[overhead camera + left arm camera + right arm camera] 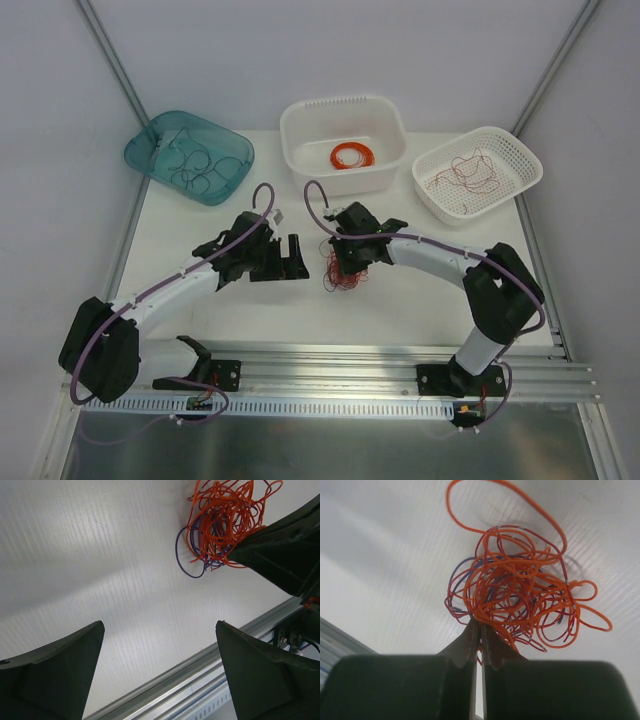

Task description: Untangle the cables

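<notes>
— Two arms share one table (420,310). Where is the tangle (515,600)?
— On the near side of the white tub (296,145), toward the arms and well apart from it. The right gripper (480,625) is clenched on a few strands at the tangle's edge.
— And the left gripper (160,625)?
— Spread wide and gripping nothing. It is also on the tub's near side, just left of the tangle.
— So which way does the tangle lie from those spread jaws?
— Ahead and off to their right, not between them. I judge the left arm needs to swing right and reach forward before it can bite.
— Any long axis to line up with?
— None, it is a ball. But loops stick out. A big orange loop (552,524) is on the side away from the right fingers. A small dark purple loop (192,575) is on the side facing the left jaws.
— Then the purple one is the nearer hold.
— Likely, yes.
</notes>
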Motion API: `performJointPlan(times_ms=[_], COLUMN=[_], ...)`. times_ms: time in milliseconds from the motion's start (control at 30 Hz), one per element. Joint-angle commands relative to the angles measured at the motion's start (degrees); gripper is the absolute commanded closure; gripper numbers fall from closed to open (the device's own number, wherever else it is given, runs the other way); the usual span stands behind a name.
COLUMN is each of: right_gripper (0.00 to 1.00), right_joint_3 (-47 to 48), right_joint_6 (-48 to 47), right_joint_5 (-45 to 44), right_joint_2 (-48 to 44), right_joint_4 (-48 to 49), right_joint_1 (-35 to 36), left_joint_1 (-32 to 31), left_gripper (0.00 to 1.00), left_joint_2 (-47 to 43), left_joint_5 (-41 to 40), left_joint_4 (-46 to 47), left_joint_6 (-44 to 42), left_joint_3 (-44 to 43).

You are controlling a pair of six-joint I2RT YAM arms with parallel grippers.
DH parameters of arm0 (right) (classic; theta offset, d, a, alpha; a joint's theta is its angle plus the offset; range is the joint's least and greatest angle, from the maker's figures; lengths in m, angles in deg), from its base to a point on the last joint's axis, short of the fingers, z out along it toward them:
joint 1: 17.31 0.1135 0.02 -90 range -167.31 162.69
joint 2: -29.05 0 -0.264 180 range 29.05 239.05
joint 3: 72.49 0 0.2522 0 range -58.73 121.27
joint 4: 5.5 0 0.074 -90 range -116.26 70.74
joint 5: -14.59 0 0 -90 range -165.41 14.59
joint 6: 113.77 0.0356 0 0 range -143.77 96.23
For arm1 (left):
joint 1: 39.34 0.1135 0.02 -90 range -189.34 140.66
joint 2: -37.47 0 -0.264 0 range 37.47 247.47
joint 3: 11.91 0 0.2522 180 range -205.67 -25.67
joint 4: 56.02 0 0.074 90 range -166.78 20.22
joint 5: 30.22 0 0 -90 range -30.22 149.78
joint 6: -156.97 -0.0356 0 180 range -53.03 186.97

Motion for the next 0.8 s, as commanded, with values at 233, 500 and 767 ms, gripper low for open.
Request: performJointPlan(times_ms=[233,500,767], right_gripper=[0.99,0.99,0.99], right_joint_3=[2.72,3.16,2.72], right_joint_6=[9.96,15.32,21.56], right_joint_5=[11.58,14.66,17.65], right_joint_2=[-11.86,-14.68,-17.14], right_joint_4=[5.00,5.89,8.87], right_joint_1=[-7.08,-9.19,-10.16], left_joint_1=[-0.34,-1.47,-4.72], left_gripper=[0.07,0.11,0.21], left_joint_2=[0.05,0.50,-1.53], left_joint_5=[2.76,6.89,5.84], left_joint_4=[7.34,17.15,38.16], left_joint_6=[-0.41,-4.09,-11.65], left_joint_3=[0.28,0.97,10.29])
